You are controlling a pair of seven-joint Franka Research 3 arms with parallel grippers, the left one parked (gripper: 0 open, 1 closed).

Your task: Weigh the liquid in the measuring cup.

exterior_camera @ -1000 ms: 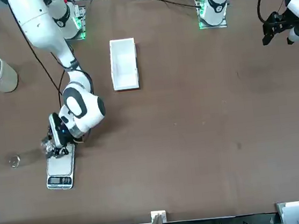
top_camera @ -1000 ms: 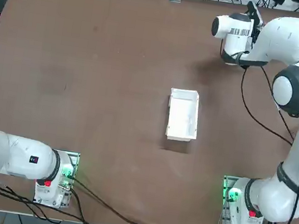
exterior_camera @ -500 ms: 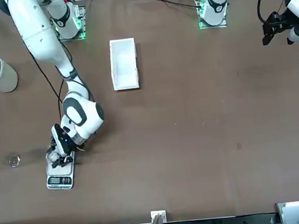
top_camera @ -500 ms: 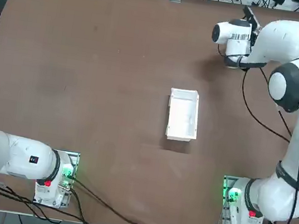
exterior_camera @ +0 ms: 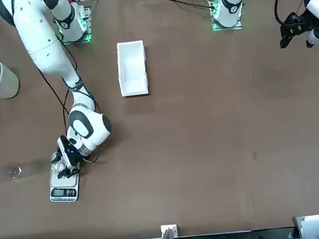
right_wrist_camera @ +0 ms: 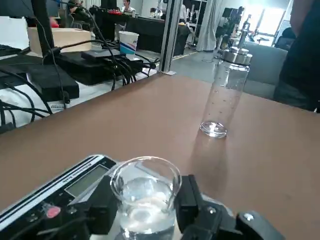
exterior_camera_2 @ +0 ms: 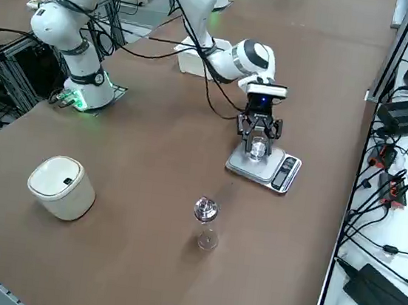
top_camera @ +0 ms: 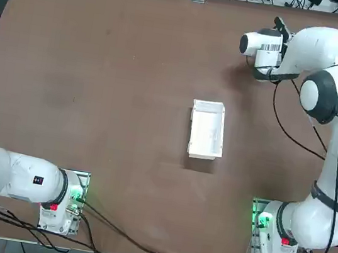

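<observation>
We locate all items relative to the scale point(exterior_camera_2: 265, 167). The right arm point(exterior_camera: 51, 57) reaches over it from the base side. We find the white tray point(top_camera: 207, 130) on its base side, offset left, and the white bin point(exterior_camera_2: 63, 186) on its base side, offset right. The right gripper point(right_wrist_camera: 147, 197) is above its platform, fingers clamped on the measuring cup point(right_wrist_camera: 146, 212). The clear bottle point(right_wrist_camera: 226, 92) stands upright to its right. The cup, containing clear liquid, is over the platform; we cannot confirm contact.
</observation>
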